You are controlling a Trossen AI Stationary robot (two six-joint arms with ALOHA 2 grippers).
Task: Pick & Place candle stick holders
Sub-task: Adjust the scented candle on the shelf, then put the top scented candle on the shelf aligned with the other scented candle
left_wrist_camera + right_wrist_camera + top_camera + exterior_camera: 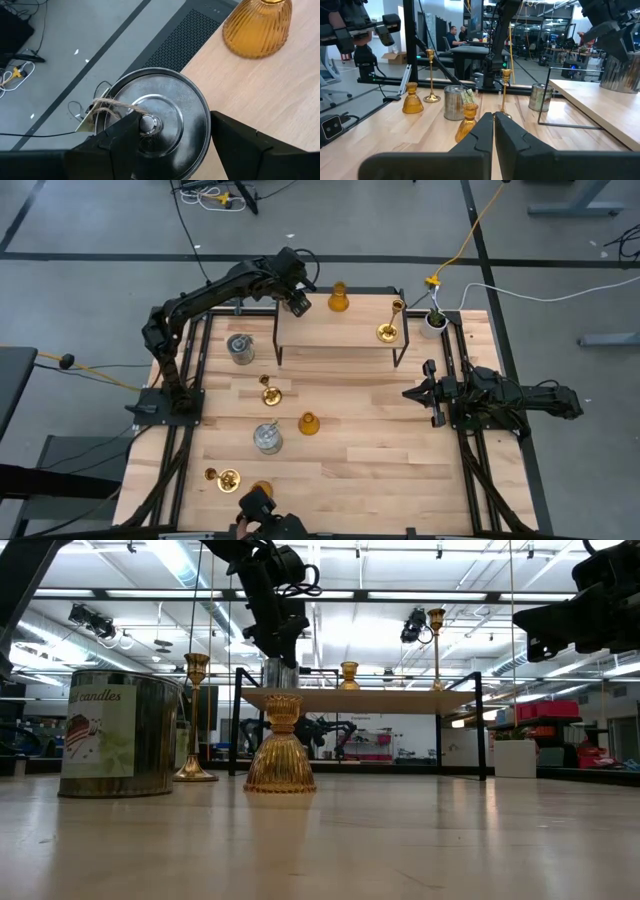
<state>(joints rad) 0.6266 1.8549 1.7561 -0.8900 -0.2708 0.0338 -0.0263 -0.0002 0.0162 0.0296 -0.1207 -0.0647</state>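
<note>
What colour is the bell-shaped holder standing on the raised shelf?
Amber-orange ribbed glass: the bell-shaped holder shows best in the left wrist view.

Two dark jointed arms (200, 305), each with a black two-fingered tool (492, 127)

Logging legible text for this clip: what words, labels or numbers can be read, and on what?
"candles": on the label of the silvery tin nearest the low camera; the word before it is mostly cut off.
No other text is readable in any view.
</note>
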